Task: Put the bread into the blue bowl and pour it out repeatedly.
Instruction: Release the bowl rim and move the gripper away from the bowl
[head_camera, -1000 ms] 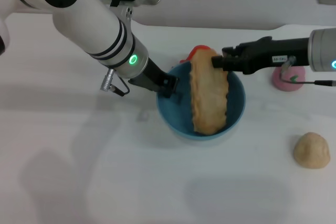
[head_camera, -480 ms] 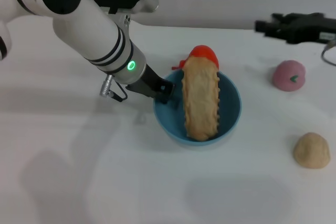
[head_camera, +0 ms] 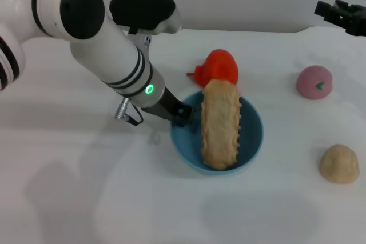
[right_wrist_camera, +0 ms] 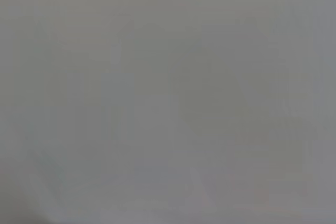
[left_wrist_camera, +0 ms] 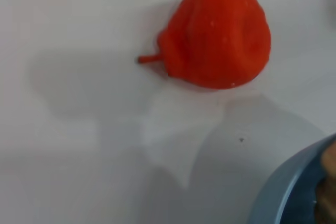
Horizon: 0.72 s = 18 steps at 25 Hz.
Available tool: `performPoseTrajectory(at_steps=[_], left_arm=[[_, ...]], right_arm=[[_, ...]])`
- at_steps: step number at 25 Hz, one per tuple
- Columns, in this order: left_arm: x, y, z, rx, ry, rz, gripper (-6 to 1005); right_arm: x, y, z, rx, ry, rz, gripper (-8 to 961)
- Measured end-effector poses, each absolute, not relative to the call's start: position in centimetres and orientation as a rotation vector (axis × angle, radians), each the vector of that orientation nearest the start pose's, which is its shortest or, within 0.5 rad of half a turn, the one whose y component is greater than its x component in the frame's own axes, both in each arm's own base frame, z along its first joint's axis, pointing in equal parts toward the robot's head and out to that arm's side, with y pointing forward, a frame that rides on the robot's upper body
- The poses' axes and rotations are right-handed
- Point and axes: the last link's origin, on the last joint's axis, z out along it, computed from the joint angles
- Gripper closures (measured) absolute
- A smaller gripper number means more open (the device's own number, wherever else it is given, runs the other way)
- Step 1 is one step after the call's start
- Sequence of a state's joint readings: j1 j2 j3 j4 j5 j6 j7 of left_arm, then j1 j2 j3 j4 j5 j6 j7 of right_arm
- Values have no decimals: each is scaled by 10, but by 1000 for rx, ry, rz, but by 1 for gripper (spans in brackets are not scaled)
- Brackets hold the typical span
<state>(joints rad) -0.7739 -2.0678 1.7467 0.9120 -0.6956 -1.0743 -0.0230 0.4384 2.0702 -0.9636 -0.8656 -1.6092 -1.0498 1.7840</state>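
Note:
The bread (head_camera: 220,124) lies lengthwise in the blue bowl (head_camera: 251,141), its far end sticking out over the far rim. My left gripper (head_camera: 183,115) is shut on the bowl's left rim; the bowl rests on the white table. The left wrist view shows mostly the red pepper-like toy on the table, and a slice of the bowl (left_wrist_camera: 286,192) with a sliver of bread (left_wrist_camera: 331,163). My right gripper (head_camera: 337,12) is far off at the table's back right corner, holding nothing. The right wrist view is plain grey.
A red pepper-like toy (head_camera: 220,67) (left_wrist_camera: 218,30) sits just behind the bowl. A pink round toy (head_camera: 314,82) lies at the right. A small beige lump (head_camera: 339,163) sits at the front right.
My right gripper let go of the bread and pulled away to the back right. The bread settled into the bowl. My left arm and the bowl shifted slightly.

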Motion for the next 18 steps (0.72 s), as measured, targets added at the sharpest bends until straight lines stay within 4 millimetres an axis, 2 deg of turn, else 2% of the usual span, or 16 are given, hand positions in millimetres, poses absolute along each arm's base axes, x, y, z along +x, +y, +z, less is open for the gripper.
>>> performPoseTrajectory(at_steps=[9,14,18], left_arm=[[-181,375,-101,-2293,-1379,345,949],[-182,377,-98,-2282,-1385,331,770],[-180,383,-90,-2283,-1384,296,684]], right_arm=[[257,391,40,-2157,991,819,374],[259,390,38,-2155,1006,818,374],[261,388,38,-2151,1014,818,374]])
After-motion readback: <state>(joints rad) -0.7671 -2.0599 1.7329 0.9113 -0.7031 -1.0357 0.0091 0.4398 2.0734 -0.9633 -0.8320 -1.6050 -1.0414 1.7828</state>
